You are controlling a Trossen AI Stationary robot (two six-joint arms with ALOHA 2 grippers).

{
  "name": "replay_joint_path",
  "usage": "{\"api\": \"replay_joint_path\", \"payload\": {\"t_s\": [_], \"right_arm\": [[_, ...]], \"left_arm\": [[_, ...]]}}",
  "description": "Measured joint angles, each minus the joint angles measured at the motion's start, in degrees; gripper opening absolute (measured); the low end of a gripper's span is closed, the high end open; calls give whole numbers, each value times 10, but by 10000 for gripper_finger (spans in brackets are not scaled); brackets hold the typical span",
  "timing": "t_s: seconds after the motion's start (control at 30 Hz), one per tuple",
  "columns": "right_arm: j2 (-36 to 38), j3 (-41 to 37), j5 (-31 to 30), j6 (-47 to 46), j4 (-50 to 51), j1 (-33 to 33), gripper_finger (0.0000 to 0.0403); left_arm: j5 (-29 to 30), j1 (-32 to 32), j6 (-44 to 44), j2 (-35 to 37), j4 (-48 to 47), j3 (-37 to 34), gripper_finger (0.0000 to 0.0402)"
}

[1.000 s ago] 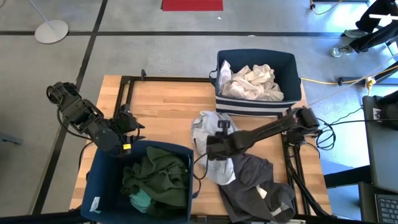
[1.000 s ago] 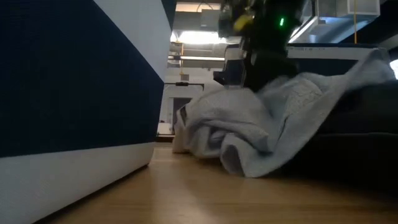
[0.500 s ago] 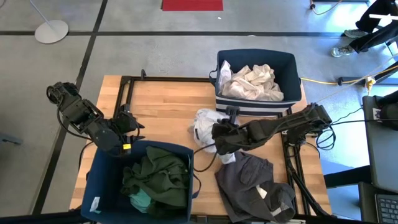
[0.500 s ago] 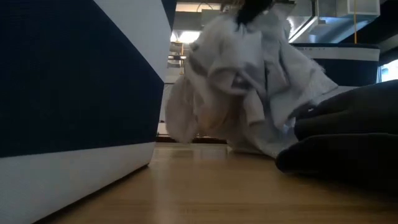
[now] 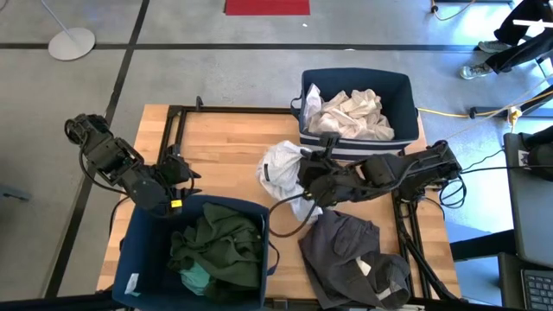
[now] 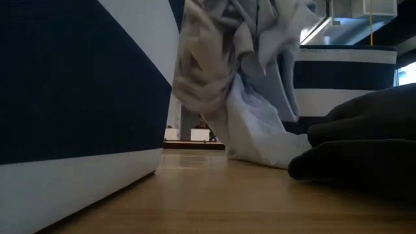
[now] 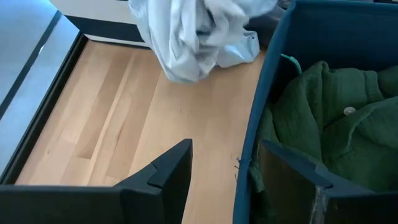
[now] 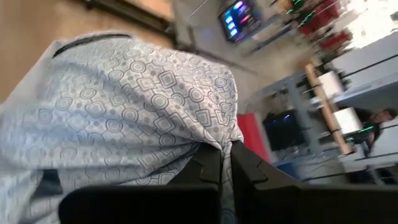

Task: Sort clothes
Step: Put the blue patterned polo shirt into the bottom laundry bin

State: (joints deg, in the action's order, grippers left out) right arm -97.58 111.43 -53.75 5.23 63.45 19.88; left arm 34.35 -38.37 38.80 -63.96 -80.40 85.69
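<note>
The light grey garment [image 5: 281, 171], which lay spread low over the dark grey garment [image 5: 354, 259] a second ago, is now lifted clear of it and gathered into a hanging bundle above the bench [image 5: 220, 142]. It is held by the right gripper [image 5: 313, 178], whose fingers [image 8: 214, 165] are closed tight on a pinch of its patterned cloth. In the low view the bundle's lowest fold is seen at, or just above, the bench top, beside the dark grey garment.

This is judged to mean that the pick is done and the carry is in hand. The striped bin [image 5: 399, 86] with pale clothes [image 5: 350, 115] stands just beyond the bundle, and light things are already gathered there.

The left gripper [image 7: 224, 165] is parked at the rim of the near bin [image 5: 143, 246], its fingers part open and empty; dark green clothes [image 5: 216, 250] are piled inside that bin.

No brand, label or writing can be read on the clothes or bins.
</note>
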Motion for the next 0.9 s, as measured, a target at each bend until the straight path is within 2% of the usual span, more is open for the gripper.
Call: {"api": "replay_joint_path", "payload": {"t_s": [0.17, 0.4, 0.5, 0.67, 0.9], "right_arm": [[0, 31, -40, 86, -61, 0, 9], [0, 41, -33, 256, -229, 0, 6], [0, 41, -6, 315, -307, 0, 9], [0, 41, 70, 386, -412, 0, 6], [-8, 41, 211, 406, -540, -2, 9]], "left_arm": [[2, 0, 0, 0, 0, 0, 172], [9, 0, 0, 0, 0, 0, 172], [9, 0, 0, 0, 0, 0, 172], [11, 0, -7, 0, 0, 0, 172], [22, 0, -9, 0, 0, 0, 172]]}}
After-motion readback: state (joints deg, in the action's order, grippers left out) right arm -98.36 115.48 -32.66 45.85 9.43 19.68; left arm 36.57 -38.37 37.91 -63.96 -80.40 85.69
